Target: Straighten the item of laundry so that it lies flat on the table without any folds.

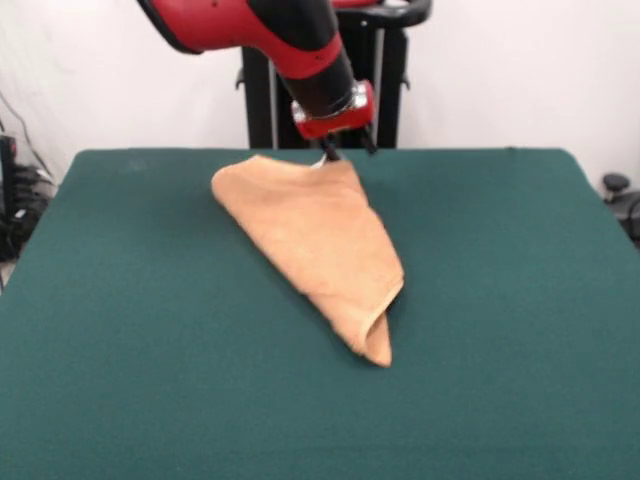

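- Dark green felt-topped table [130,380] fills the foreground.
- Folded light orange-tan terry towel [310,240] lies mid-table, pointed end nearest; no readable writing.
- Red-and-black arm's gripper [345,150] meets its far corner; finger spread unclear.

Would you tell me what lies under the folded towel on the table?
The towel lies on the green table, folded over itself. Its lower layer and the felt beneath are covered, so anything else there cannot be seen.
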